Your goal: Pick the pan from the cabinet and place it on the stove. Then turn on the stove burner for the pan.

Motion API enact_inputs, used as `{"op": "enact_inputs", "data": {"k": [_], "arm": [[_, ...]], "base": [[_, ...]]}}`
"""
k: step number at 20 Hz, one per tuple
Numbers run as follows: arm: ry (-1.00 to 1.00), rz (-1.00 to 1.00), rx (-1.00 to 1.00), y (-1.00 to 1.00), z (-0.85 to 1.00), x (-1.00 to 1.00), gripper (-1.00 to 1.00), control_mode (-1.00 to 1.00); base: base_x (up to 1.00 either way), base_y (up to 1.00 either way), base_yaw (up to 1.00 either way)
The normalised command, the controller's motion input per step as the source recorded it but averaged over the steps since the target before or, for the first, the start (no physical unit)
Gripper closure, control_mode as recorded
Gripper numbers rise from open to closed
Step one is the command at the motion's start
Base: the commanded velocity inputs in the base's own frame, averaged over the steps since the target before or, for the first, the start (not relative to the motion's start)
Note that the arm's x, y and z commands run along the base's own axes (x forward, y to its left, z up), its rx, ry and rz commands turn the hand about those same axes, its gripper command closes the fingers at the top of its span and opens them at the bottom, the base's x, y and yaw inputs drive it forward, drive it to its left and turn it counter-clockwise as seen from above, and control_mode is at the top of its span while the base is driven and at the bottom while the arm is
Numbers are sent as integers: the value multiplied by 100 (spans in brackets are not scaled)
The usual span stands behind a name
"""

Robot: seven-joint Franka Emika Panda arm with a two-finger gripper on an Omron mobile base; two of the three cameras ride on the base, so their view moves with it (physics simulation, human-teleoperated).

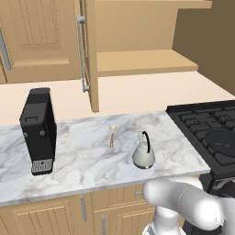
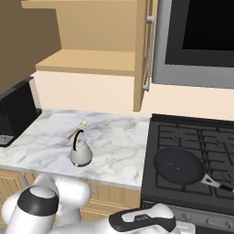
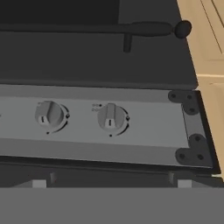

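Observation:
The black pan [image 2: 178, 165] lies flat on a left burner of the stove [image 2: 215, 137], its handle pointing to the front right; it also shows at the right edge as the pan [image 1: 222, 140] on the stove [image 1: 197, 117]. The cabinet [image 1: 142, 62] stands open with a bare wooden shelf [image 2: 87, 61]. In the hand view my gripper [image 3: 111, 183] is open, its tips far apart and nothing between them, close in front of the stove's control panel [image 3: 144, 127]. Two round knobs face it: one knob [image 3: 111, 117] near the middle, another knob [image 3: 49, 114] to its left.
A silver kettle [image 1: 143, 155] and a small wooden utensil [image 1: 112, 135] sit on the marble counter [image 1: 82, 156]. A black coffee machine [image 1: 39, 131] stands at its left. The open cabinet door [image 2: 144, 50] juts out over the counter. The oven door handle [image 3: 87, 28] runs beyond the panel.

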Motion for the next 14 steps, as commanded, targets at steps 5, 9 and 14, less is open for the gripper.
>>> {"op": "enact_inputs", "data": {"k": [5,9,14], "arm": [[0,0,0,0,-11,20,-100,-100],[0,0,0,0,-13,20,-100,-100],[0,0,0,0,-18,17,-100,-100]], "base": [[0,0,0],[0,0,0],[0,0,0]]}}
